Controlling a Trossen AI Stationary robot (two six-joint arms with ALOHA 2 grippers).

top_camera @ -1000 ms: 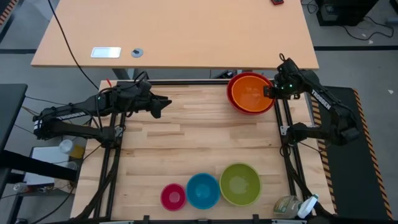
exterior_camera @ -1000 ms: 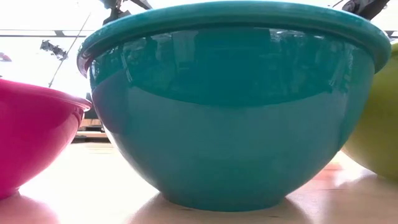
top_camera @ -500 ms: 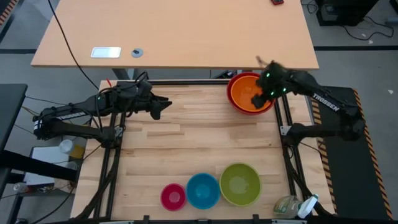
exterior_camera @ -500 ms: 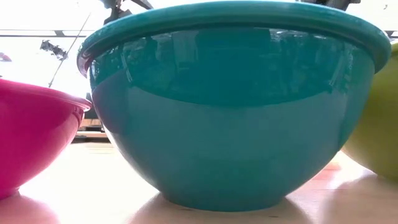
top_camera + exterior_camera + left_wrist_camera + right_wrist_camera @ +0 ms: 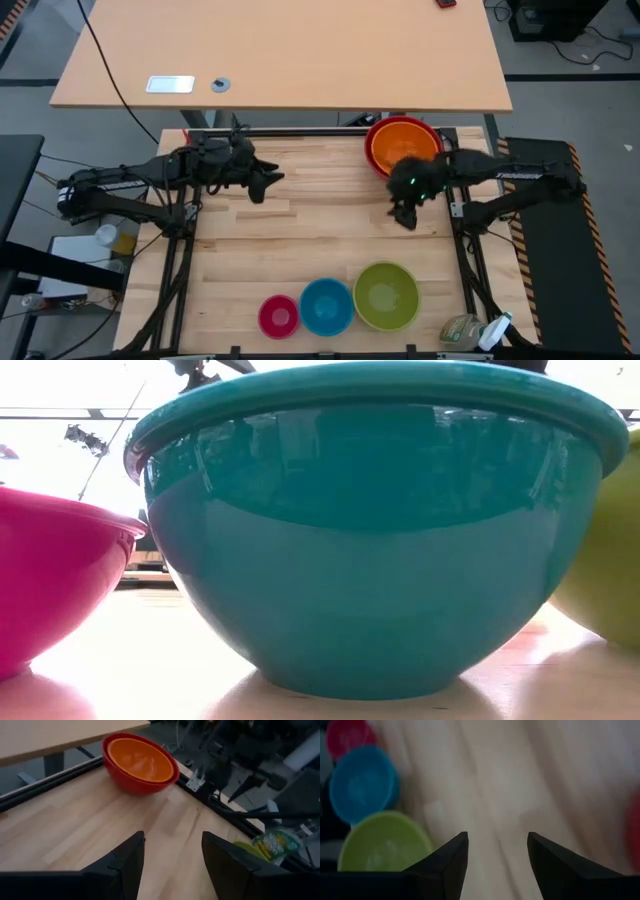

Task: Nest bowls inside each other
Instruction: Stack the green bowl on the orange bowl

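The orange bowl (image 5: 404, 145) sits nested in the red bowl (image 5: 372, 150) at the table's far right; in the left wrist view the same pair shows as orange bowl (image 5: 140, 760) and red bowl (image 5: 125, 777). Near the front edge, the pink bowl (image 5: 279, 315), blue bowl (image 5: 326, 305) and lime green bowl (image 5: 386, 295) stand side by side on their bases. My right gripper (image 5: 405, 213) hangs open over bare wood just nearward of the red bowl, pointing steeply down (image 5: 497, 851). My left gripper (image 5: 268, 181) is open over the far left part of the table (image 5: 172, 855).
A black frame rail (image 5: 462, 250) runs along the table's right side. A green-labelled bottle (image 5: 465, 330) lies beyond it at the near right. A light wooden desk (image 5: 280, 50) stands behind the far edge. Bare tabletop lies between the grippers and the three front bowls.
My right gripper has swung away from the right rim of the stacked orange and red bowls, passing over them toward the table's left and near edge, and now hangs over bare wood. It stays open. My left gripper has edged slightly toward the table's middle.
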